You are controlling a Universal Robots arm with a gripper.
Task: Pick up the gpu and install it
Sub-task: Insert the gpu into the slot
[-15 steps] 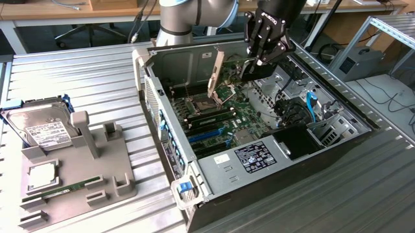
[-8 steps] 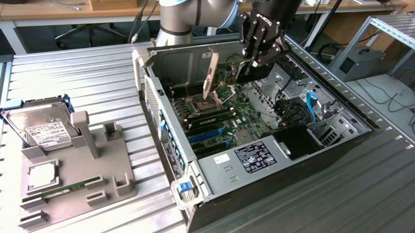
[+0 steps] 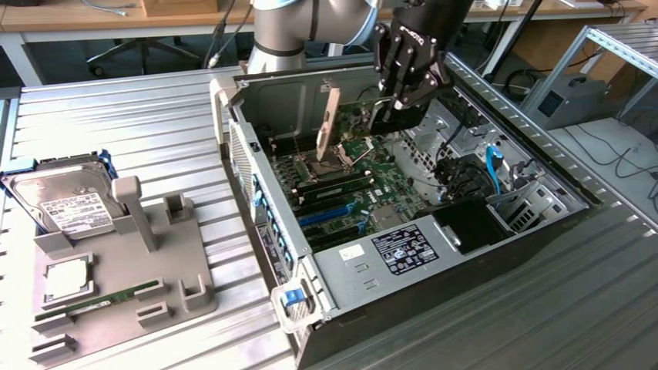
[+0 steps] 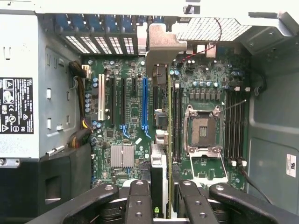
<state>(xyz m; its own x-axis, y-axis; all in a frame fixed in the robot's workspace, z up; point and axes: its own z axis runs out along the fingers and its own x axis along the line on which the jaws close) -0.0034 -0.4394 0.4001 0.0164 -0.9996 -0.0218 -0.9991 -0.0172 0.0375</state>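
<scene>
The gripper [image 3: 404,99] is clamping the gpu [image 3: 350,116] by its upper edge, holding it on edge inside the open computer case [image 3: 239,154], above the motherboard [image 4: 126,135]. The card's long axis is running parallel to the blue slot [image 4: 144,105], just beside it, with the metal bracket [image 4: 161,44] facing the case's rear wall.

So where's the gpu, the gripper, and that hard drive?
gpu [image 3: 328,127], exterior view, on its pale metal end bracket.
gripper [image 4: 162,184], wrist view, midway between its fingertips.
hard drive [image 3: 70,206], exterior view, on its white label.
</scene>
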